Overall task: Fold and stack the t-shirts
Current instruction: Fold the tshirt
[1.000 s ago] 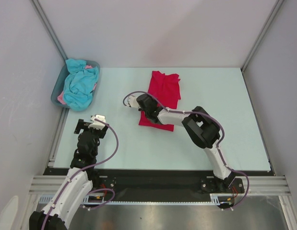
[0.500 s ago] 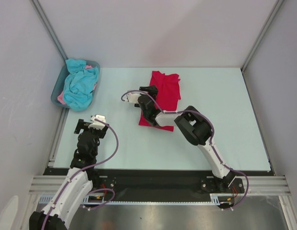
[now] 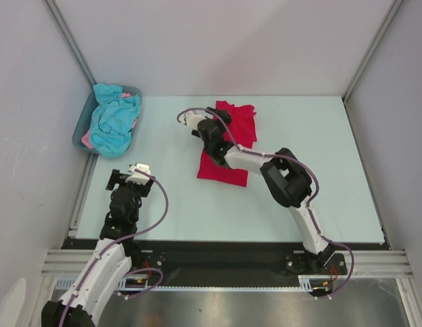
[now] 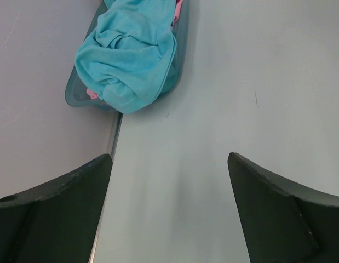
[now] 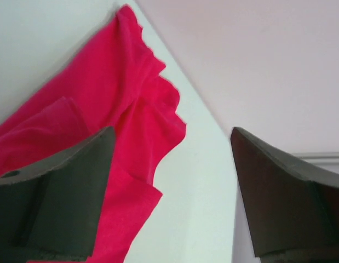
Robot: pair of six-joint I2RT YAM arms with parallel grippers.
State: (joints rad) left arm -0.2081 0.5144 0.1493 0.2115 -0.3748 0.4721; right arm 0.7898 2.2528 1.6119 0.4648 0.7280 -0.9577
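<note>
The light is bright, soft and even, and it seems to come from above; the pale table [image 3: 176, 197] is lit evenly; shadows are weak, only a soft grey band beside the left gripper [image 4: 169, 158]; its dark fingers [image 4: 54, 213], close to the lens, have blurred edges; the red t-shirt [image 5: 120, 93] is strongly saturated, so its folds look flat; the overhead view is sharp.

left arm [image 3: 116, 219]: I keep it folded close to my base, wrist tipped forward.
left gripper [image 4: 169, 162]: my jaws stand wide apart, empty.
right arm [image 3: 287, 181]: I reach far forward, elbow bent, forearm angled left.
right gripper [image 5: 170, 137]: my jaws stand wide apart, gripping nothing.
</note>
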